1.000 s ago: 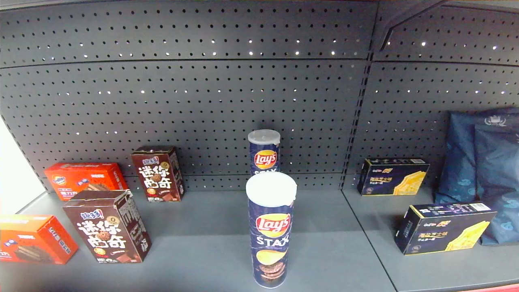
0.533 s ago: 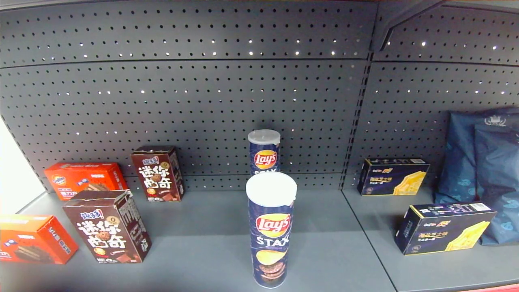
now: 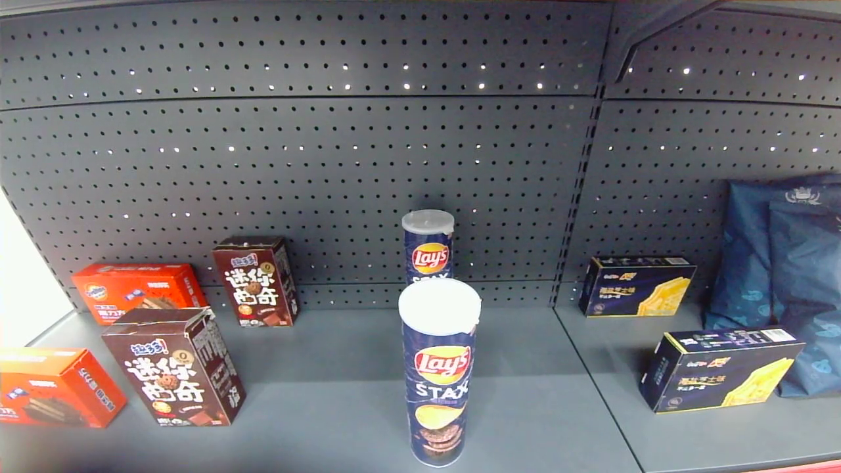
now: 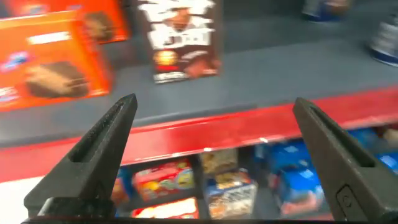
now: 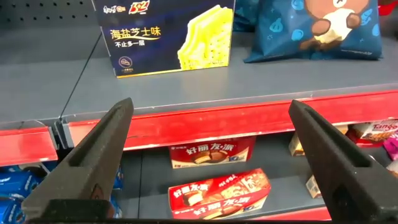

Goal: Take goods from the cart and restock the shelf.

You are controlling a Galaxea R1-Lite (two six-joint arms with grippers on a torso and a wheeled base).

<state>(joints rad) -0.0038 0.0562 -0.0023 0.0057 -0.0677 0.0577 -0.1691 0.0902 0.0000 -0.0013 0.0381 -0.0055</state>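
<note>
Shelf board [image 3: 315,420] and perforated back panel [image 3: 295,164] look like matt grey painted metal. The front chip can [image 3: 439,387] is glossy printed card (smooth plastic lid); the brown biscuit box [image 3: 177,368] is glossy cardboard.

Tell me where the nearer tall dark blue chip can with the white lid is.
In the head view, the nearer dark blue chip can stands upright at the middle of the shelf, in front of a second matching can by the pegboard.

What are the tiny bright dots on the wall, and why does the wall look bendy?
Head view: light shines through some holes in the pegboard; head view again, its straight seams bow from lens distortion; the white patch at the left edge is glare.
</note>
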